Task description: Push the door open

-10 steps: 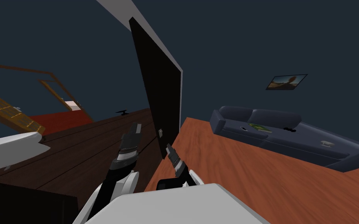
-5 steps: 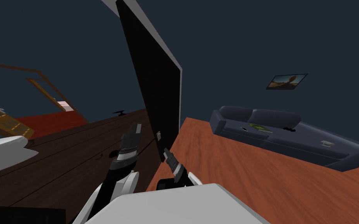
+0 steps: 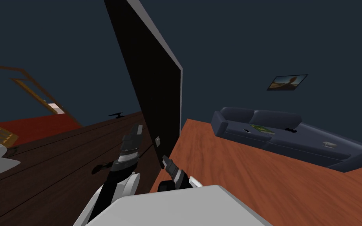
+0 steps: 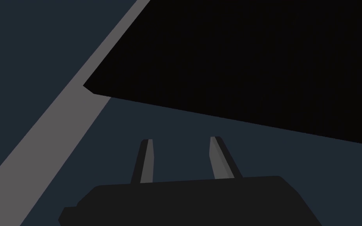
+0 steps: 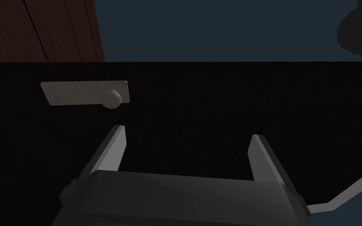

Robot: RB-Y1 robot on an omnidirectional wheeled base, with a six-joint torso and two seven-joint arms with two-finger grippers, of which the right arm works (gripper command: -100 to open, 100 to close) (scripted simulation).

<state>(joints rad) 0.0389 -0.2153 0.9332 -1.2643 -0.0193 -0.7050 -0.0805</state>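
Facing right claw (image 5: 188,132): black door (image 5: 215,98)

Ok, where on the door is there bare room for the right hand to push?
The black door is bare ahead of the open right gripper, everywhere beside the handle plate. Crowded only at that plate and its knob.

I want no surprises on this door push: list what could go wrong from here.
The right gripper faces the black door with thin fingers open beside the knob; one could snag on it. It is near the door's edge and may slip off. The left gripper, near the door's corner, could clip it.
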